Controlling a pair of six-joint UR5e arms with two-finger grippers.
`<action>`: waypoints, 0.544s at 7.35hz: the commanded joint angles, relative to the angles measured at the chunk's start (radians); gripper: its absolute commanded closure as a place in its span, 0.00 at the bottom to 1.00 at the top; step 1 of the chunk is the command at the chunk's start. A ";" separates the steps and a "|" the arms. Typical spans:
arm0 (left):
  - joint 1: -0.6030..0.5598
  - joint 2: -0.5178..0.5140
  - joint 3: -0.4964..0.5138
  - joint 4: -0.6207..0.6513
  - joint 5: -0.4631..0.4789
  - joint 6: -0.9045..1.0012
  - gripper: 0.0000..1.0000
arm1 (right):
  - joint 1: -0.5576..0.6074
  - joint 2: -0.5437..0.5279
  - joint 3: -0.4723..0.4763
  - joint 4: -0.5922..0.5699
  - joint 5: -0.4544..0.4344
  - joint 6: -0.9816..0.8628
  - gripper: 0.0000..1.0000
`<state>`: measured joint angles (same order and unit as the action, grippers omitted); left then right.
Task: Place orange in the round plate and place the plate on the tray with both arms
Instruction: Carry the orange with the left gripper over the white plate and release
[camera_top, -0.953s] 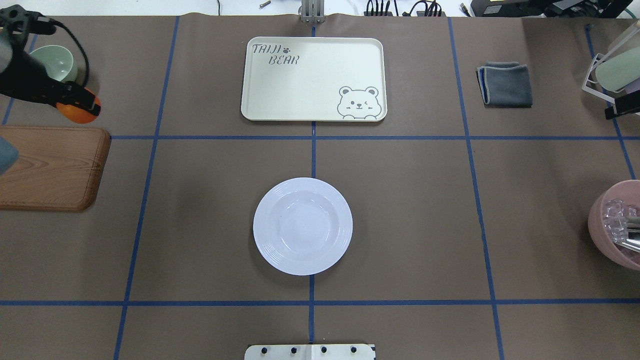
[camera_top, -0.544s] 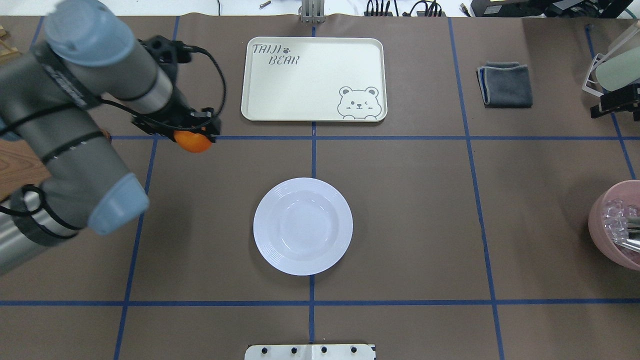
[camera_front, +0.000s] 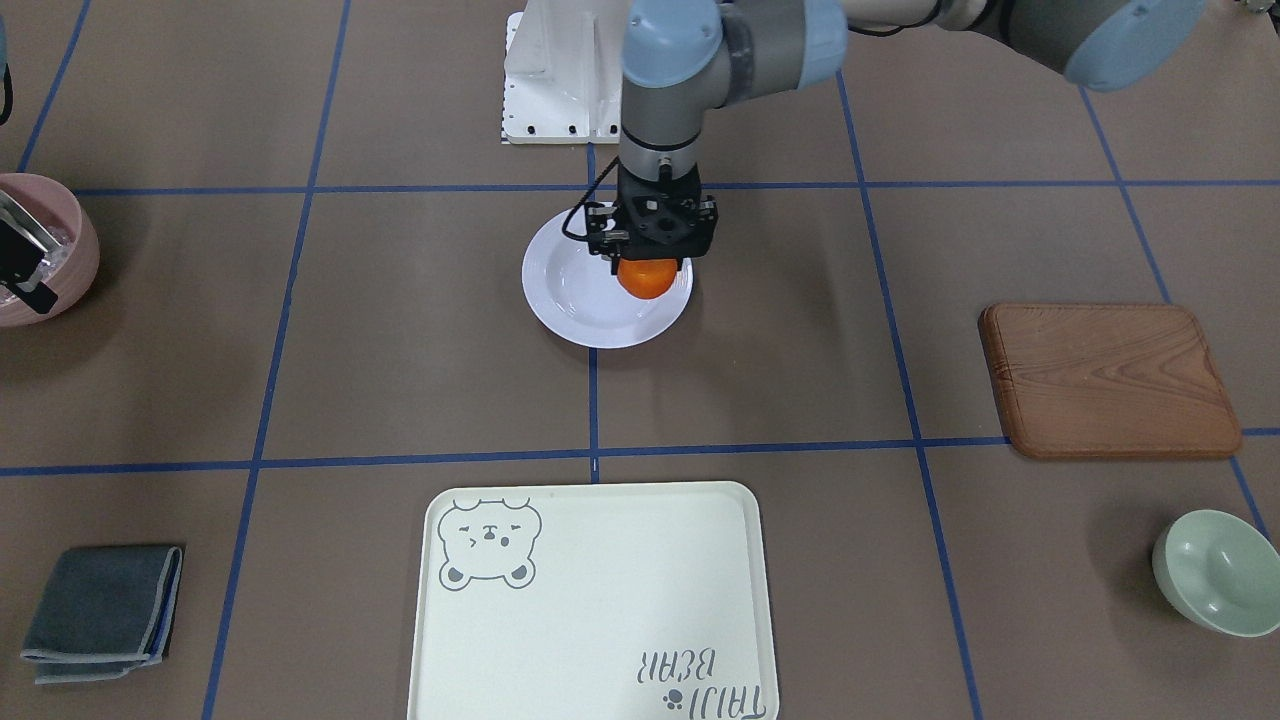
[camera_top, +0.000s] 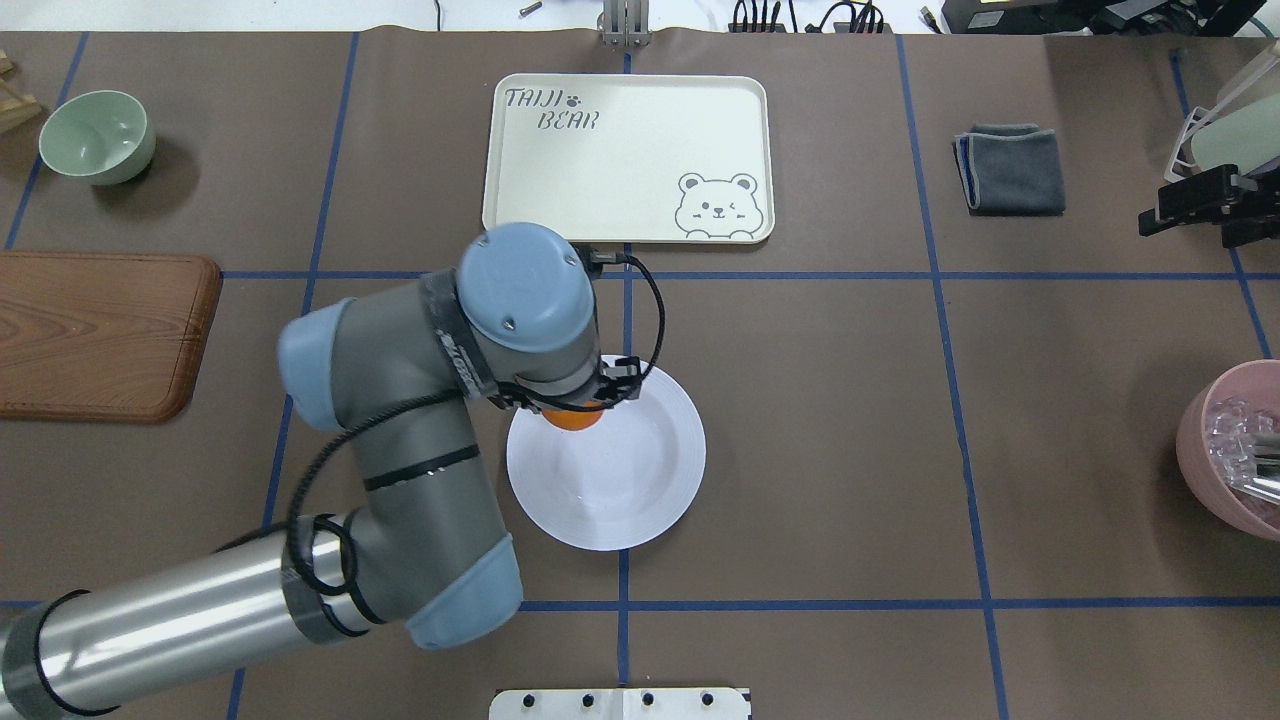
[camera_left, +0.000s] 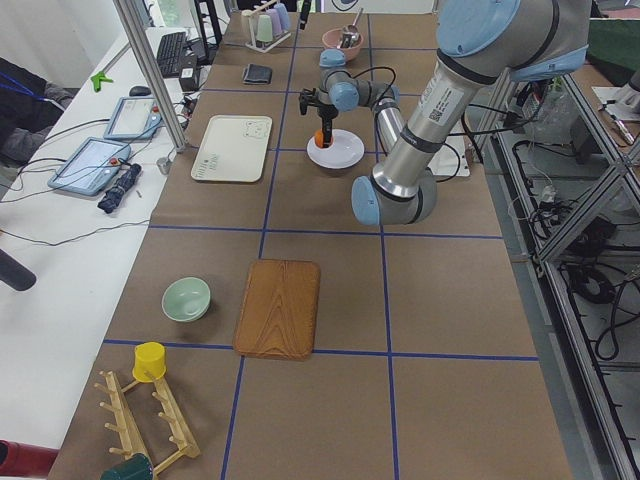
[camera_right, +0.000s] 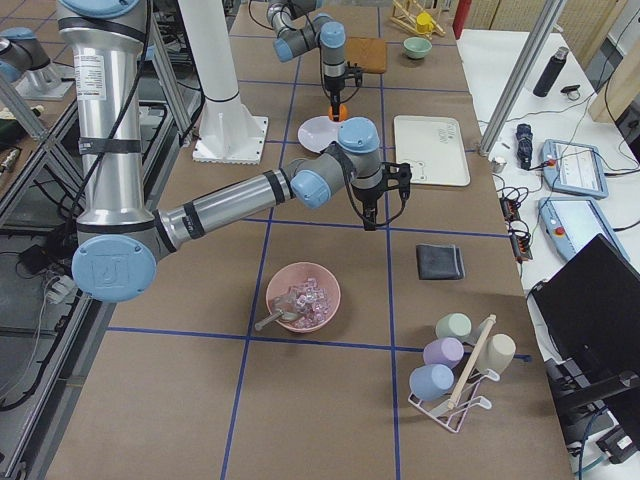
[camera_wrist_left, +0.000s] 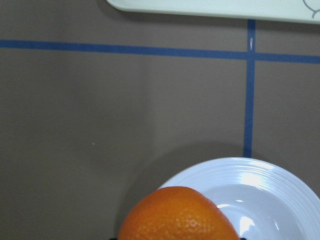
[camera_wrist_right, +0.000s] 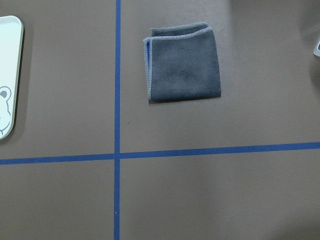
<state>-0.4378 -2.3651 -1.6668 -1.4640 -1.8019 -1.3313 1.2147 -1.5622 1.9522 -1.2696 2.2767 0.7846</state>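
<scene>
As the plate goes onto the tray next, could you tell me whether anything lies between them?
Nothing visible does: only bare brown table cover with blue tape lines lies between the round plate and the tray. The left gripper, shut on the orange, hangs over the plate.

Looking down on the table (camera_top: 850, 450) from overhead, and facing across it from the opposite side, both taking in the round plate (camera_top: 640, 480) and the tray (camera_top: 620, 150). Looking along the table from either end. Hovering close over the plate's rim from the left wrist; staring down at a grey cloth (camera_wrist_right: 184, 62) from the right.
</scene>
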 joint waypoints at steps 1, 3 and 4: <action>0.086 -0.026 0.094 -0.091 0.071 -0.055 1.00 | -0.007 0.001 0.001 0.004 0.000 0.002 0.00; 0.087 -0.023 0.140 -0.148 0.078 -0.057 1.00 | -0.009 0.001 -0.001 0.004 -0.002 0.001 0.00; 0.087 -0.023 0.139 -0.148 0.078 -0.051 0.74 | -0.009 0.001 -0.001 0.004 -0.002 0.001 0.00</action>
<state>-0.3526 -2.3895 -1.5350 -1.6004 -1.7266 -1.3855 1.2064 -1.5616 1.9515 -1.2656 2.2751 0.7856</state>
